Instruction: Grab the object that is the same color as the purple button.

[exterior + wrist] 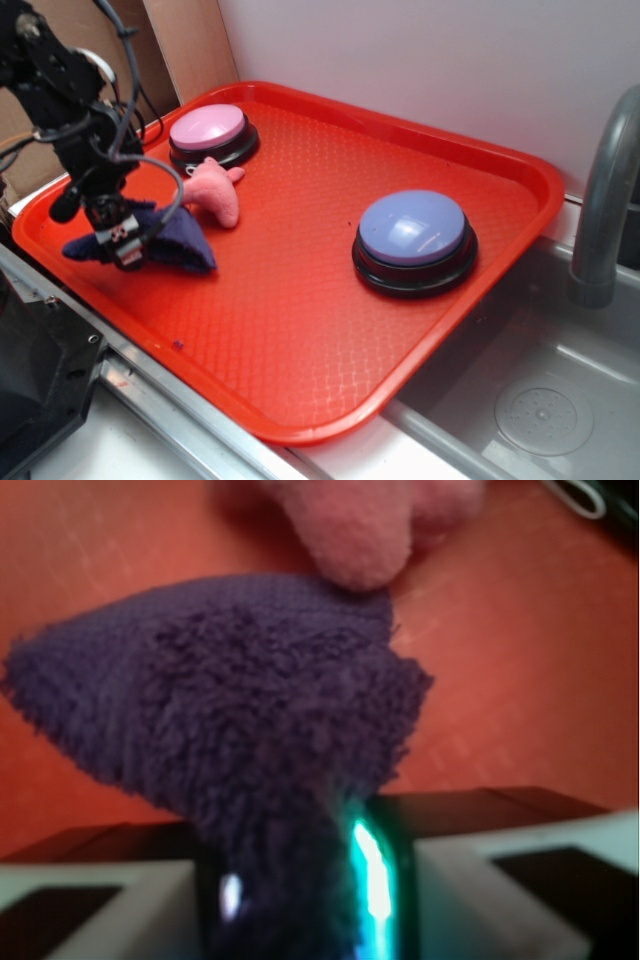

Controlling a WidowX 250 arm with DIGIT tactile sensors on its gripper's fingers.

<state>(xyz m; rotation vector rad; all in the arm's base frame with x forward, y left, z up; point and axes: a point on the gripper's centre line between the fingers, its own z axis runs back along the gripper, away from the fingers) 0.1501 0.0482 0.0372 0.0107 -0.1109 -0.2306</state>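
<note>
My tool (124, 243) is clamping the soft, dark purple rag (185, 247) by its bunched middle on the red tray (300, 330).

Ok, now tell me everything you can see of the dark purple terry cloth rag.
The dark purple terry cloth rag is small, soft and fuzzy, with a looped pile that shows in the wrist view. It is bunched up, its middle pinched in the black pincer, which is shut on it, and its ends stick out to both sides. It sits at the near left of the red plastic tray, just in front of the pink plush toy. Whether the two touch is unclear.
</note>
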